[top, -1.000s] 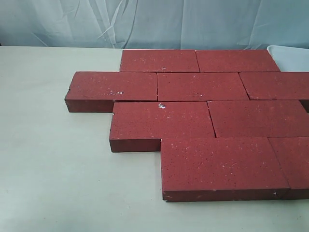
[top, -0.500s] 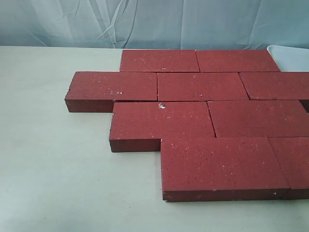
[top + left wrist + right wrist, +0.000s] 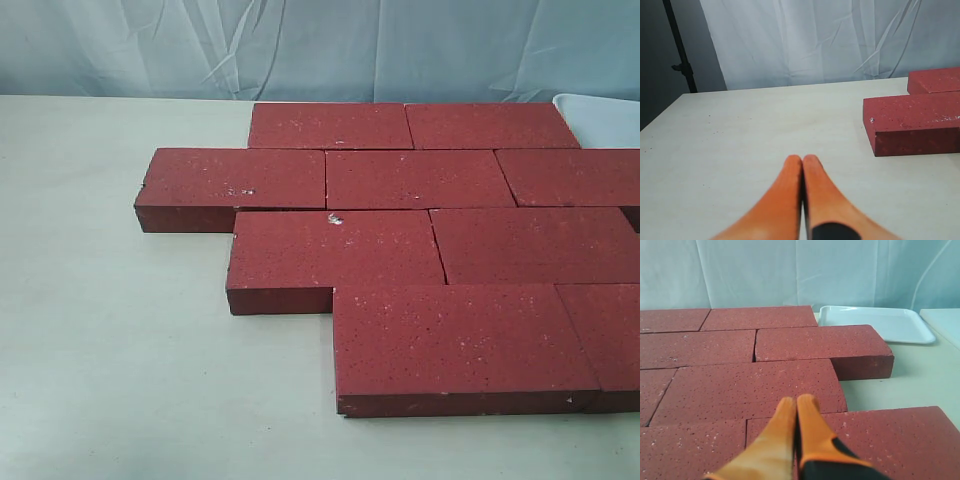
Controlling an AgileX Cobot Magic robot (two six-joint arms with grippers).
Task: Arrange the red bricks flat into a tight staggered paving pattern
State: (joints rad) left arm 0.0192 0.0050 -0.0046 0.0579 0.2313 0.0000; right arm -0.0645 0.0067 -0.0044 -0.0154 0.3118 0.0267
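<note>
On the left, the left gripper (image 3: 802,159) hangs over bare pale worktop (image 3: 110,350), its orange fingers pressed together with nothing between them; the end of the leftmost brick lies near it but apart. The red bricks (image 3: 420,180) lie flat in four rows across the middle and right of the worktop, each row offset from the next so the joints are staggered, and neighbouring bricks meet edge to edge along thin seams. The right gripper (image 3: 797,401) hovers over these bricks, its fingers likewise closed and empty. At the far right, a white tray (image 3: 875,322) sits just beside the back rows.
</note>
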